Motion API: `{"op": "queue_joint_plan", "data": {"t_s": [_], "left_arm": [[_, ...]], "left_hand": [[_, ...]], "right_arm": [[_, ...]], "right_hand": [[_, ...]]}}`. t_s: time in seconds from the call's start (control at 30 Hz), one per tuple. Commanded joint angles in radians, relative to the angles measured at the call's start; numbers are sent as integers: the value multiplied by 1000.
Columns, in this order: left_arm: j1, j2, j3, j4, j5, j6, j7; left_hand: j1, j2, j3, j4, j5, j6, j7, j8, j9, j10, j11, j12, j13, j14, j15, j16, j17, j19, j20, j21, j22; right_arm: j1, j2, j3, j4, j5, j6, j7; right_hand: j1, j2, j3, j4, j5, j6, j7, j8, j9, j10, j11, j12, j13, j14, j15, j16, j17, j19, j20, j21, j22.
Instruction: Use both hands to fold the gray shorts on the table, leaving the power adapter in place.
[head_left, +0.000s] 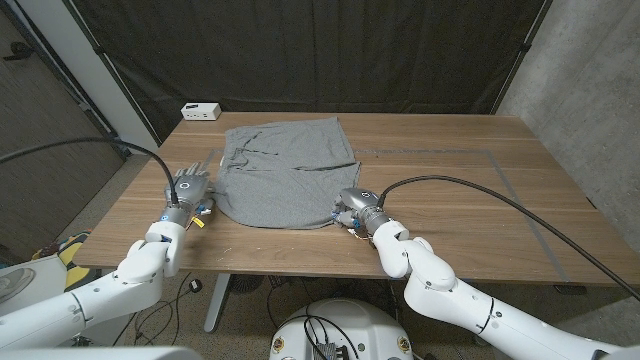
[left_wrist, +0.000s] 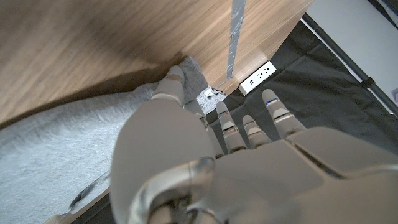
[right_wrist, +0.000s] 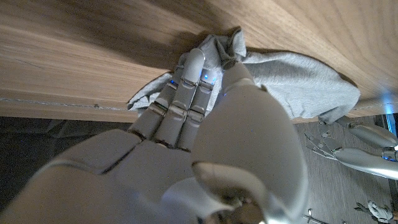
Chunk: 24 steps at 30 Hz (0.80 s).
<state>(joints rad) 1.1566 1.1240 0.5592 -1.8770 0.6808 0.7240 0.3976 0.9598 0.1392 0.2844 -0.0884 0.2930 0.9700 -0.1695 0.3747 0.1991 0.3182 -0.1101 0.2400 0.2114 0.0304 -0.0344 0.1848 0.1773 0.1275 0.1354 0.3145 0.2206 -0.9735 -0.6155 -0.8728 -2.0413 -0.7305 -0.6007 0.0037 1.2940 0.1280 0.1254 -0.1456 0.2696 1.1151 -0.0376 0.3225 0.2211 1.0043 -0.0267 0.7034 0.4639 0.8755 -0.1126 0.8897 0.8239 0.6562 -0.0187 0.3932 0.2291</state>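
The gray shorts (head_left: 285, 170) lie spread on the wooden table (head_left: 450, 200), waistband toward the left side. My left hand (head_left: 190, 188) stands at their left edge with its fingers stretched out and apart. Its thumb tip touches the cloth's corner (left_wrist: 181, 78) and pinches it. My right hand (head_left: 352, 205) is at the near right corner of the shorts. There the fabric (right_wrist: 227, 43) is bunched up between its thumb and its fingers (right_wrist: 186, 81). The white power adapter (head_left: 201, 111) sits at the far left corner of the table, also seen past my left fingers as the adapter (left_wrist: 258, 76).
Gray tape lines (head_left: 500, 170) mark a rectangle on the right half of the table. The near table edge runs just under both hands. A black curtain hangs behind the table. My left hand's fingers (right_wrist: 373, 140) show beyond the shorts in the right wrist view.
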Motion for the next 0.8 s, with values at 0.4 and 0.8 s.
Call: {"op": "queue_joint_plan", "data": {"t_s": [0.4, 0.8], "left_arm": [[94, 130, -126, -246, -40, 166, -106], [183, 183, -271, -329, -198, 152, -90]], "left_hand": [[46, 28, 21, -14, 30, 39, 67, 113, 193, 9, -4, 0, 14, -23, -21, -1, -1, -27, -13, 12, 10], [134, 8, 66, -82, 31, 84, 183, 204, 280, 17, -9, -10, 13, -58, -48, -5, -3, -62, -43, 14, 13]], "right_arm": [[-32, -83, 136, -65, 273, 99, -90], [-85, -117, 213, -62, 372, 217, -216]], "right_hand": [[33, -55, 24, -27, -20, 60, 59, 27, 8, 31, 59, 21, 16, 41, -67, -43, -5, 1, 40, 22, 0], [25, -109, 44, -29, -3, 117, 96, 40, 13, 59, 72, 45, 50, 65, -42, -41, 23, 4, 54, 38, 0]]}}
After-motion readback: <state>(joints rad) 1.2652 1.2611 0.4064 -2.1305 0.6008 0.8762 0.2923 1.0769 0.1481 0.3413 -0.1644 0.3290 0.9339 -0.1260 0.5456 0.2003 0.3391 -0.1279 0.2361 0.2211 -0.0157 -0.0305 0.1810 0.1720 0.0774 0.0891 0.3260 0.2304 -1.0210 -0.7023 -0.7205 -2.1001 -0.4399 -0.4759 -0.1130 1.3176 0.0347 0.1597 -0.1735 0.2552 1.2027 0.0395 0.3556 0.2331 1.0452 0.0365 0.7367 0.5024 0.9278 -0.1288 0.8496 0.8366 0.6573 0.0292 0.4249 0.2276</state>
